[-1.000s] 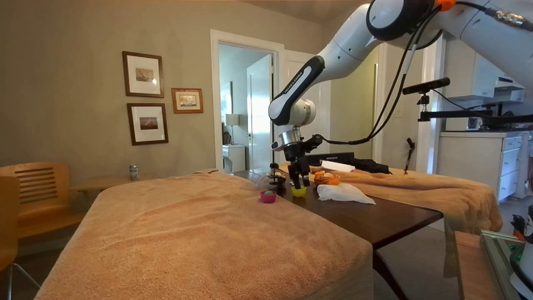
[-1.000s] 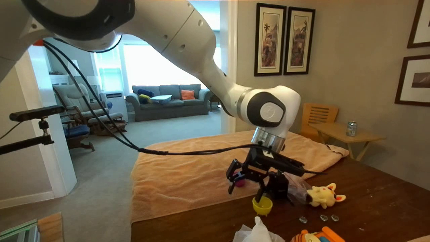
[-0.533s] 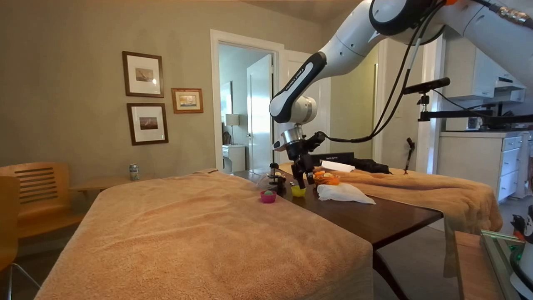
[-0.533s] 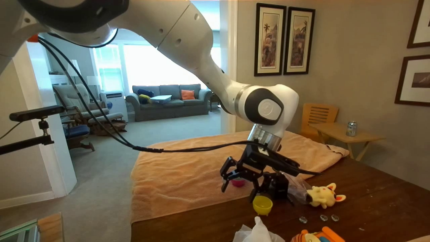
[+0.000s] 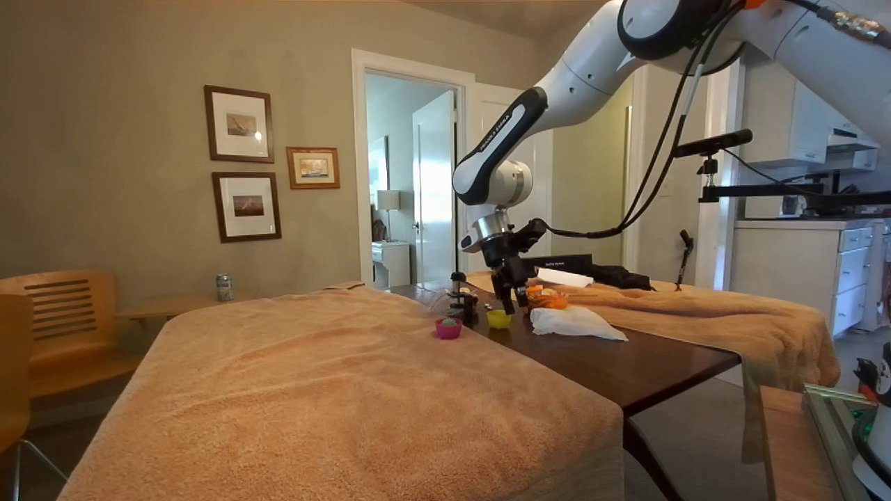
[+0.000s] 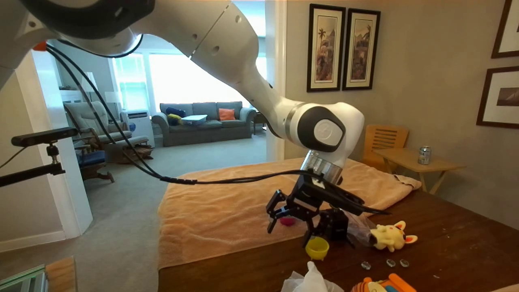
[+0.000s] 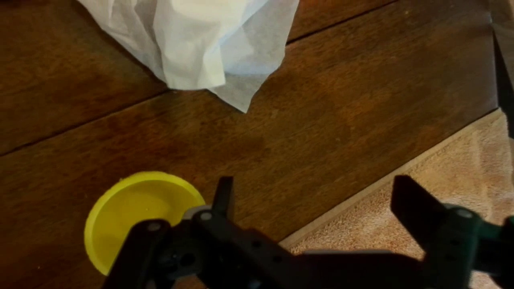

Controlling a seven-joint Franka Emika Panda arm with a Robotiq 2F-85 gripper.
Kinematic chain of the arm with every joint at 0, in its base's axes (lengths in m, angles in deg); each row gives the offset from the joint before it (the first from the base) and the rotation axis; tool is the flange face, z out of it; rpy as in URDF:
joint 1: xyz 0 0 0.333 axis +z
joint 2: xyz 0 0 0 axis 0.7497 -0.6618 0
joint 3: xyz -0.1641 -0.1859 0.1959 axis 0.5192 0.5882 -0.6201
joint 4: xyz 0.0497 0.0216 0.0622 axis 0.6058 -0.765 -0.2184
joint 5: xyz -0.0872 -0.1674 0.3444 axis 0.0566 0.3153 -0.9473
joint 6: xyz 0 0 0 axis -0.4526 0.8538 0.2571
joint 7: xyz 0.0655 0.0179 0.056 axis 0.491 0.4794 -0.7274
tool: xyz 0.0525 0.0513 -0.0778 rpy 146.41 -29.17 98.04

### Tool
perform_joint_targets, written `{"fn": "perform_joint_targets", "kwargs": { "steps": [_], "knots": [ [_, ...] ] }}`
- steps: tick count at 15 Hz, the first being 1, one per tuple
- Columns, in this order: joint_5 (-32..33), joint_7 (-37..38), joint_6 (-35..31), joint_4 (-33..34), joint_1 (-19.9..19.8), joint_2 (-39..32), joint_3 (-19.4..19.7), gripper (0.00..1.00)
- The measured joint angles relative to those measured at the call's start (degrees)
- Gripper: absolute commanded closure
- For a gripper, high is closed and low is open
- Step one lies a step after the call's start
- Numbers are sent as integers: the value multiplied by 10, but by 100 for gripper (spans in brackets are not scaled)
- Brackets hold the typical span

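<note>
Far left in an exterior view, a bracket-mounted camera [image 6: 44,136] sits off to the side, presumably to watch without blocking you. Next, orange towel [image 6: 211,215] draped over the table [image 6: 227,271], likely as padding. Just below the middle, your gripper [image 6: 287,238] hangs tilted, jaws well apart, nothing held; the wrist view puts one jaw just beside the yellow cup [image 7: 134,208] and the other over towel, so the cup sits outside the gap. Behind the gripper, pink cup [image 6: 287,222] stands upright on the towel; something green [image 5: 449,322] shows in it in an exterior view, so mouth-up probably stops that falling out. Bottom edge: white wrap [image 6: 312,280] lies loose on the table, apparently needing no support. Right there too, your yellow cup: lower middle, upright on little feet on bare wood, which likely steadies it better than soft towel would; whether the nearer jaw touches its rim, can't tell. Then a black fixture [image 6: 338,227], clamp-like, stands beyond the cup, purpose unclear, with clear film [image 6: 359,231] bunched beside it. Orange toy [image 6: 383,284], cut off by the bottom edge; glassy stones [image 6: 391,263] lie flat nearby, probably too flat to roll. Plush toy [image 6: 392,236] lies down, its soft body likely not made to stand. Far right, can [image 6: 424,155] on a side table [image 6: 401,158], apparently parked out of your way.
</note>
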Motion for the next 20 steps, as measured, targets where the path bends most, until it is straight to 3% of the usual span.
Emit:
{"fn": "perform_joint_targets", "kwargs": {
  "steps": [8, 20],
  "knots": [
    [-2, 8, 10, 13, -19, -5, 2, 0],
    [-4, 37, 53, 88, -24, -52, -2, 0]
  ]
}}
